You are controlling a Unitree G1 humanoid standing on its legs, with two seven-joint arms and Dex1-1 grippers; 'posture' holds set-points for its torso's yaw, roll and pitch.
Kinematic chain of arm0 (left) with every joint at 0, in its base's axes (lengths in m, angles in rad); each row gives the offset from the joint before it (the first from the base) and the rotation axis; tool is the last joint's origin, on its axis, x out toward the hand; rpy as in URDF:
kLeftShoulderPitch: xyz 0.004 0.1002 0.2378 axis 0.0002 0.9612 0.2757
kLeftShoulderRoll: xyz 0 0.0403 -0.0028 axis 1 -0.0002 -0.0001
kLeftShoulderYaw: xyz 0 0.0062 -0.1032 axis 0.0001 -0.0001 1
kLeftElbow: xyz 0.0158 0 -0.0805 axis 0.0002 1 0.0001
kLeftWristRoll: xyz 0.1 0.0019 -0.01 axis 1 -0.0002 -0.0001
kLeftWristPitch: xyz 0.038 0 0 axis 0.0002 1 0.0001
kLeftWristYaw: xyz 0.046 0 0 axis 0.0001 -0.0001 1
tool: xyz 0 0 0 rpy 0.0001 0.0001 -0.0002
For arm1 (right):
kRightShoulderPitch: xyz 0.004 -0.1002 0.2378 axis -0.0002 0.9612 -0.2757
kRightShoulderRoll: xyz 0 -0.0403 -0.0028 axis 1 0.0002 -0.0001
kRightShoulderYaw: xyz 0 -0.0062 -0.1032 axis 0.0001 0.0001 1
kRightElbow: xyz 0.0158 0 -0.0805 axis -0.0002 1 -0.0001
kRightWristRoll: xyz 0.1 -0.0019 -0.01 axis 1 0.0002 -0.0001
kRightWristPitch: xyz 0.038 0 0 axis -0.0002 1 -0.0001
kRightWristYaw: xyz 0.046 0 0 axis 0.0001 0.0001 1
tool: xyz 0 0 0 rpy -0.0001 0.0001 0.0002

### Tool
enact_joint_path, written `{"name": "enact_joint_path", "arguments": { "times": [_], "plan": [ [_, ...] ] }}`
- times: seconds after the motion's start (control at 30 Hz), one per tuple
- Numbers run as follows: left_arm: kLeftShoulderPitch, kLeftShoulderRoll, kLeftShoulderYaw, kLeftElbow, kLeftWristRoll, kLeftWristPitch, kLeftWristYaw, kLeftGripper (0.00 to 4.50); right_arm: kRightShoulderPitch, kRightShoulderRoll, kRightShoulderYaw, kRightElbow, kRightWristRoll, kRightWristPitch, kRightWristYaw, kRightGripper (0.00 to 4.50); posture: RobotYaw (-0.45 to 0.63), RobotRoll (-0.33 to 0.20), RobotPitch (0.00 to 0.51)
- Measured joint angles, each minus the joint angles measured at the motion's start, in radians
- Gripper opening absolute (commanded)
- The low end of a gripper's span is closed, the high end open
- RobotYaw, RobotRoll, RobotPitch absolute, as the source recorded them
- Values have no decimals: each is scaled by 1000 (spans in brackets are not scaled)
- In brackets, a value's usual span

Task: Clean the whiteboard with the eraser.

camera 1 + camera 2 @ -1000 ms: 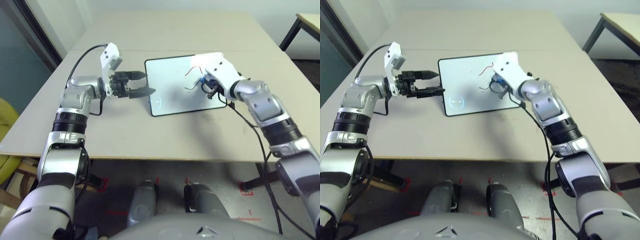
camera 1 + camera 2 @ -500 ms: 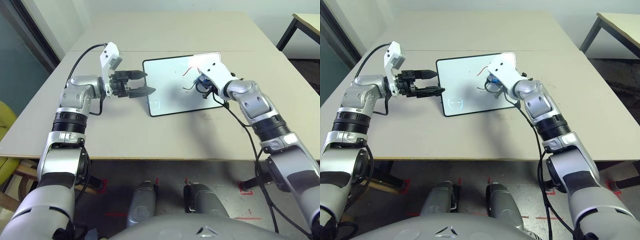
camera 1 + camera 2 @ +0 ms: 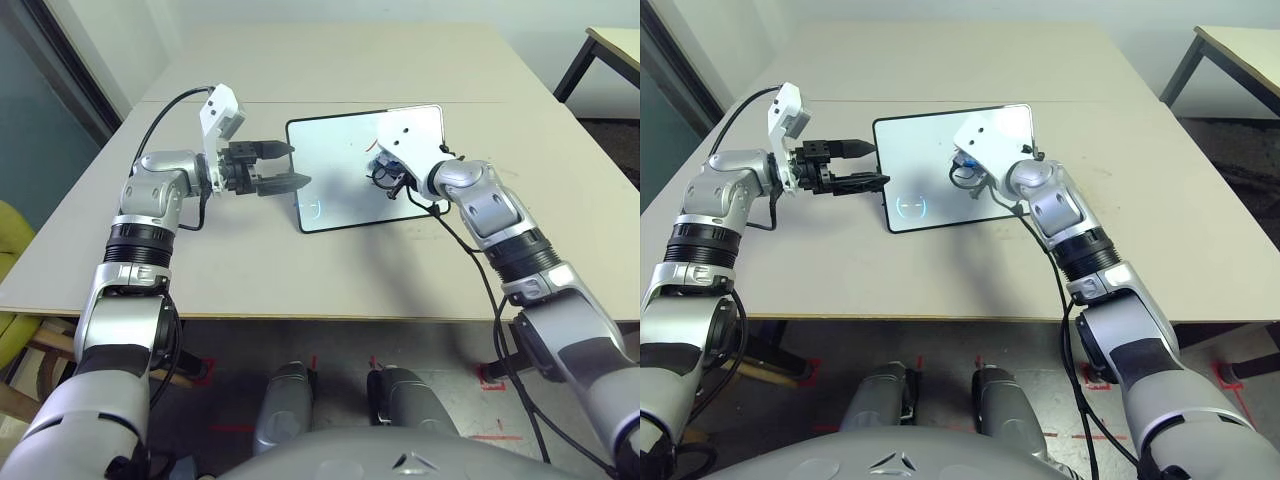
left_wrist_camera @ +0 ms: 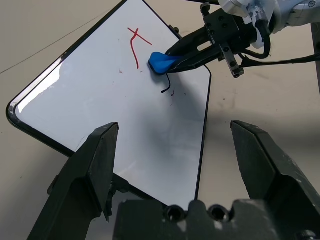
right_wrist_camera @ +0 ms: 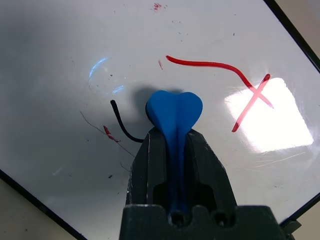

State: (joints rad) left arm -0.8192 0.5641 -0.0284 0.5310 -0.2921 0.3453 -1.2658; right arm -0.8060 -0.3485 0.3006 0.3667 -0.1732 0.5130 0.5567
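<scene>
Blue eraser [image 5: 175, 112] is clamped in the right gripper [image 5: 176, 137], pinched between its two black fingers, with the wide end poking out past the tips. It's over the whiteboard [image 4: 145, 125], on the robot's right-hand half of it, and I can't tell if it's pressing on the surface or just above it. The board lies on the table [image 3: 220, 270], roughly midway between its left and right edges. The left gripper [image 3: 285, 168] has its fingers spread, empty, at the board's left edge.

Still to wipe: a black stroke [image 5: 121, 122] right beside the eraser, a long red line with a red cross stroke [image 5: 245, 112] near it, plus small red specks.

So what could bite here? If the arm presses too lightly or the eraser isn't flat, I'd guess the black line just smears or survives. Too hard and the eraser could twist in that narrow pinch, or the board could slide or rock. Those open left fingers aren't obviously bracing anything, so don't count on them. A long sweep toward the left edge might also bump the two grippers together. And if the strokes stay short, the red bits probably get missed.
</scene>
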Motion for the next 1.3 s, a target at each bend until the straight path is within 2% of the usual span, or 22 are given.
{"name": "enact_joint_path", "arguments": {
  "times": [0.5,0.67,1.3],
  "plan": [
    [-19,-1,0,3,0,0,0,4500,59,-119,-9,-16,-8,-11,25,274,151,0,33],
    [-19,-1,0,7,0,0,0,4500,72,-126,-8,-33,-11,-10,36,274,153,0,30],
    [-20,-1,1,27,0,-4,1,4500,-3,25,70,-13,-68,-48,57,267,169,0,22]
  ]
}}
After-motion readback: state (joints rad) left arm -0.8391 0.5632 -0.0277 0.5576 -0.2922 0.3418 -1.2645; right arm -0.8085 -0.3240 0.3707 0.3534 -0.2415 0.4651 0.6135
